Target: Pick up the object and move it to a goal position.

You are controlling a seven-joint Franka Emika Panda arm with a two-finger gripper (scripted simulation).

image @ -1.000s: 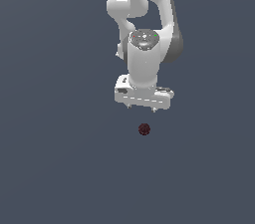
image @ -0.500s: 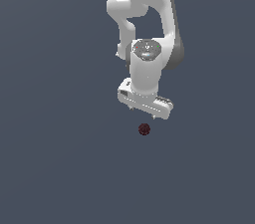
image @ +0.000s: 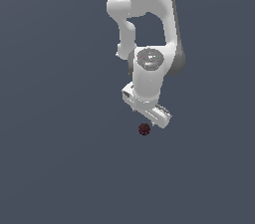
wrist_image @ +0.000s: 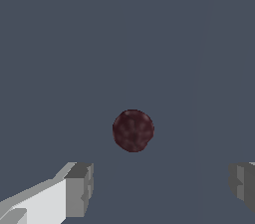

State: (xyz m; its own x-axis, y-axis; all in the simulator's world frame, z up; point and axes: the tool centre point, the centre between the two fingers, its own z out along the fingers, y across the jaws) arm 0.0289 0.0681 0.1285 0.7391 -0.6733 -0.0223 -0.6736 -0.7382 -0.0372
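The object is a tiny dark red speckled ball [image: 144, 129] lying on the flat grey floor. My white gripper [image: 149, 117] hangs just above it, its hand turned at a slant. From the wrist camera the ball [wrist_image: 133, 130] appears ahead of the gripper [wrist_image: 162, 188], slightly off the line between the two grey fingertips [wrist_image: 79, 188]. The fingers are spread wide, with nothing between them and no contact with the ball. From outside, a fingertip still shows below the hand.
A plain dark grey surface [image: 60, 168] surrounds the ball on every side. The white arm [image: 149, 14] rises behind the gripper toward the upper edge of the exterior view.
The hand has turned from level to slanted and come down closer to the ball. The ball has stayed put.
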